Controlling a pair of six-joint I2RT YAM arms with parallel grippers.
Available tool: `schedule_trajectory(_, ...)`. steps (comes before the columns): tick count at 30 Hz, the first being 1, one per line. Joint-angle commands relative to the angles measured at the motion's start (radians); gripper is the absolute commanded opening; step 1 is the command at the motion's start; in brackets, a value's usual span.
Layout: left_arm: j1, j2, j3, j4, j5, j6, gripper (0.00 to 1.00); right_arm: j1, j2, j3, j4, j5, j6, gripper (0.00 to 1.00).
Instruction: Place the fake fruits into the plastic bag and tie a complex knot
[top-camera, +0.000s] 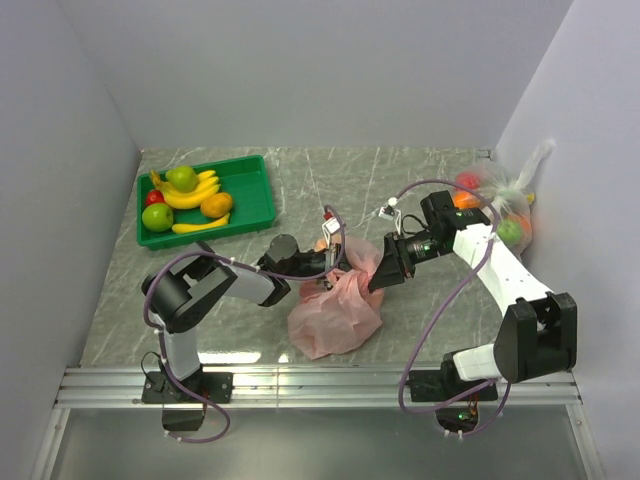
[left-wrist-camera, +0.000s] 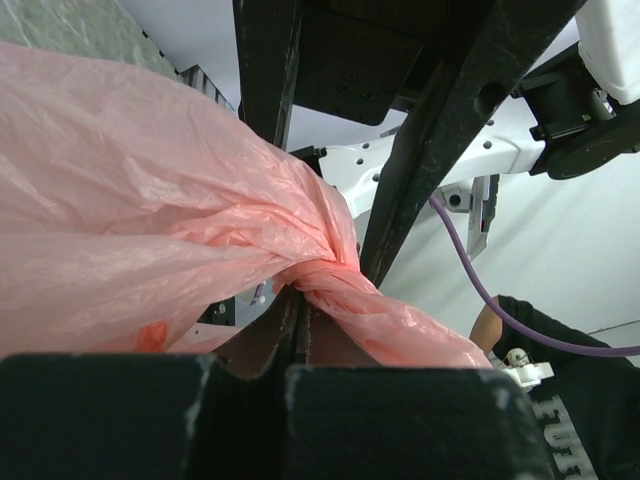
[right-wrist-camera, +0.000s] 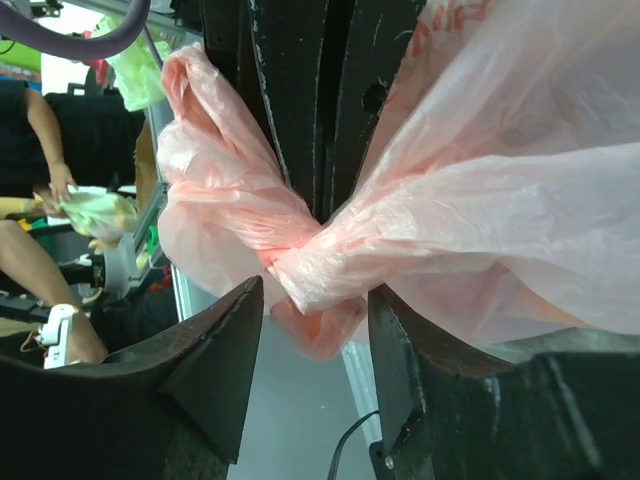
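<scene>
Plastic bag (top-camera: 335, 312) on marbled table (top-camera: 420, 190), white walls (top-camera: 300, 70); left end effector (left-wrist-camera: 298, 318) clamped on it, right end effector (right-wrist-camera: 315, 305) apart.

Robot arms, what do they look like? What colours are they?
The left arm and right arm are made of chunky black joints and pale grey-white tubes. A thin purple cable loops along each one. The left claw and right claw are black, each with two flat fingers that look a bit scuffed.
</scene>
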Motion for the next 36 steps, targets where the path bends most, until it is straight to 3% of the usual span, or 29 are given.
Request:
schedule_trajectory(1,-0.013,0.000,0.040,0.082,0.002,0.005,0.00,0.013,0.000,-0.003,0.031,-0.039,0.019,0.49)
schedule_trajectory(3,-0.013,0.000,0.043,0.080,0.004,0.004,0.01,0.015,0.003,-0.003,0.041,-0.036,0.024,0.36)
schedule_trajectory(4,-0.013,-0.001,0.043,0.080,0.005,0.004,0.02,0.015,0.005,0.000,0.044,-0.034,0.024,0.20)
schedule_trajectory(7,-0.008,-0.023,0.039,0.045,0.022,0.033,0.13,0.015,0.017,0.017,0.015,-0.021,-0.002,0.00)
schedule_trajectory(13,0.107,-0.199,-0.052,-0.254,0.089,0.247,0.31,0.010,-0.007,0.035,-0.002,0.021,-0.045,0.00)
schedule_trajectory(14,0.133,-0.229,-0.069,-0.402,0.100,0.292,0.32,0.010,-0.012,0.035,0.002,0.027,-0.041,0.00)
schedule_trajectory(16,0.200,-0.338,-0.046,-0.607,0.114,0.524,0.35,0.012,-0.020,0.040,0.018,0.036,-0.033,0.00)
schedule_trajectory(17,0.217,-0.374,-0.024,-0.873,0.108,0.723,0.36,0.010,-0.020,0.040,0.024,0.039,-0.028,0.00)
schedule_trajectory(19,0.250,-0.460,0.014,-1.072,0.120,0.903,0.37,0.015,-0.018,0.044,0.035,0.033,-0.022,0.00)
schedule_trajectory(20,0.256,-0.481,0.060,-1.248,0.110,0.991,0.38,0.018,-0.015,0.046,0.036,0.032,-0.019,0.00)
schedule_trajectory(21,0.262,-0.516,0.083,-1.344,0.099,1.150,0.39,0.021,-0.015,0.045,0.050,0.028,-0.013,0.00)
schedule_trajectory(24,0.262,-0.541,0.175,-1.600,0.074,1.431,0.45,0.035,-0.029,0.034,0.111,0.022,0.031,0.00)
schedule_trajectory(27,0.261,-0.546,0.232,-1.703,0.018,1.554,0.46,0.054,-0.041,0.022,0.183,0.021,0.102,0.00)
schedule_trajectory(31,0.253,-0.549,0.276,-1.737,-0.012,1.628,0.54,0.073,-0.044,0.018,0.223,0.027,0.152,0.00)
schedule_trajectory(36,0.195,-0.535,0.322,-1.793,-0.033,1.719,0.55,0.087,-0.050,0.006,0.261,0.044,0.191,0.00)
